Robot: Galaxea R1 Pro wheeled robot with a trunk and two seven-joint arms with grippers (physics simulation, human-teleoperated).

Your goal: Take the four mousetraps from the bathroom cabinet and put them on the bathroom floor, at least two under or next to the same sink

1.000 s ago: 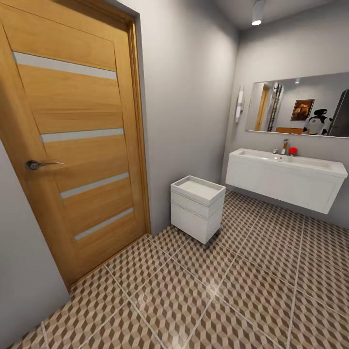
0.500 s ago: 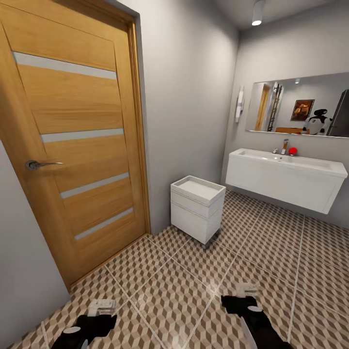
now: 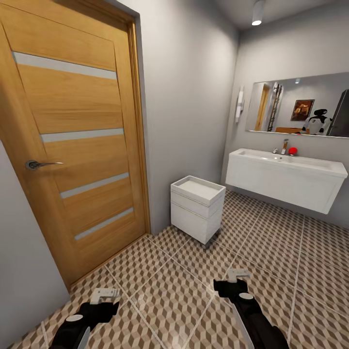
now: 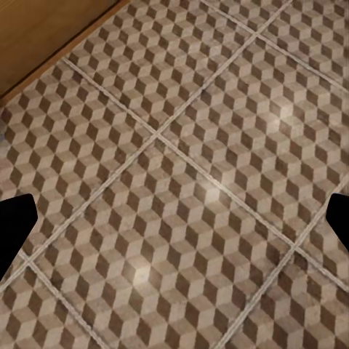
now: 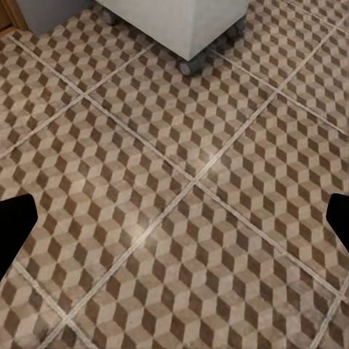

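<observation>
Above bathroom floor (image 3: 184, 291): left gripper (image 3: 107, 293), right gripper (image 3: 234, 275), seemingly open, empty.

The bathroom floor (image 3: 271, 271) is patterned in brown, beige and white cubes, crossed by pale grout. The sink (image 3: 286, 178) is rendered white, the door (image 3: 72, 140) orange-brown with pale stripes.

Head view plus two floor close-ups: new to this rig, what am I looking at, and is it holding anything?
It is a simulated two-armed wheeled robot in a bathroom. The wide picture comes from its head camera: left hand and right hand reach out low over the bathroom floor. Ahead are a wooden door, a small white drawer unit and the sink. The two close-ups come from wrist cameras looking down past dark fingertips at the floor. Both hands are open, holding nothing.
</observation>
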